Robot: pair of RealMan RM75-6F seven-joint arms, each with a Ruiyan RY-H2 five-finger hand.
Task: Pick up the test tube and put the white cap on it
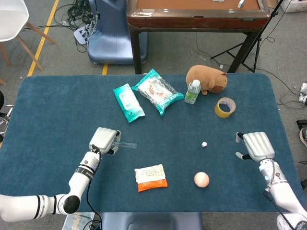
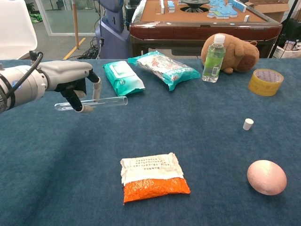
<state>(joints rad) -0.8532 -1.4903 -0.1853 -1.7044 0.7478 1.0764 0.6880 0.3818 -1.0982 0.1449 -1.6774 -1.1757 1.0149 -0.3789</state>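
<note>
Glass test tube (image 2: 91,102) (clear, slender) in left hand (image 2: 70,84)

Apart from "SHENGU" on the left arm's wrist band, no text, brand, number or sign can be read in either view.

The orange-and-white packet (image 2: 154,177), toward 6 o'clock on the worktop (image 2: 211,155), carries lines of small print on its white upper half; the characters are too small to resolve. The teal wipes pack (image 2: 123,77) toward 11 o'clock has a white panel with no readable lettering. The teal snack bag (image 2: 165,68) at 12 o'clock shows printed graphics, with no legible wording. The water bottle (image 2: 214,58) toward 1 o'clock bears a pale green label, and its print is indistinct. The tape roll (image 2: 265,81) at 2 o'clock shows no legible markings.
</note>
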